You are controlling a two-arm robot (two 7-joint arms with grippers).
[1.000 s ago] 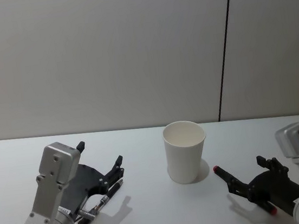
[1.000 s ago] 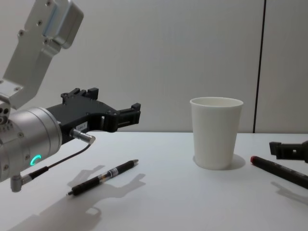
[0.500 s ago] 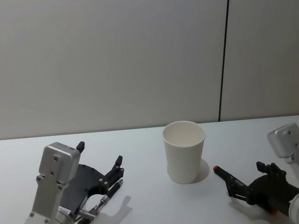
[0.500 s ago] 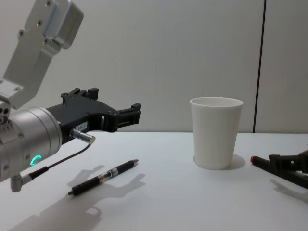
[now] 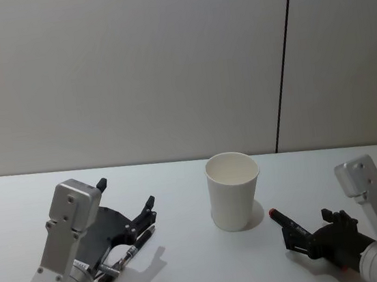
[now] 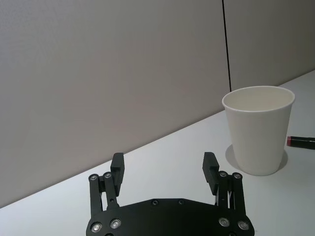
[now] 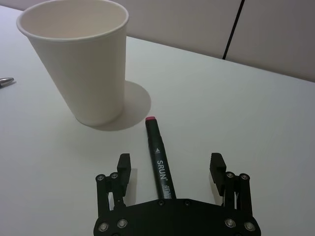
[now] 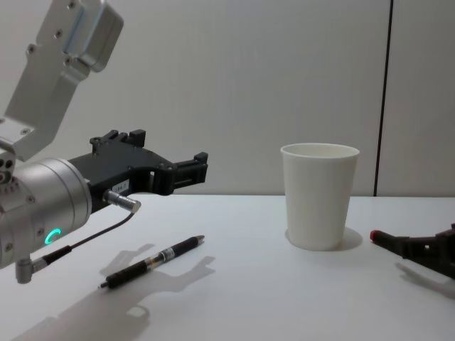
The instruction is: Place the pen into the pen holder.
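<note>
White paper cup [image 5: 234, 190] stands empty; released right pincer [image 7: 170, 162] straddles the ungrasped black red-tipped marker [image 7: 156, 145], released left pincer [image 6: 164, 162] parked at left

The pen holder [image 5: 234, 194] looks matt paper, the table [image 5: 204, 271] smooth.

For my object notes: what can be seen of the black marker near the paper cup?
The black marker looks like plastic, with white "SRUN" lettering on the barrel and a red end pointing toward the white paper cup. It lies flat on the white table, close to the cup but apart from it. The open right pincer straddles it, one finger on each side, neither touching it; its other end is hidden under the pincer.
</note>
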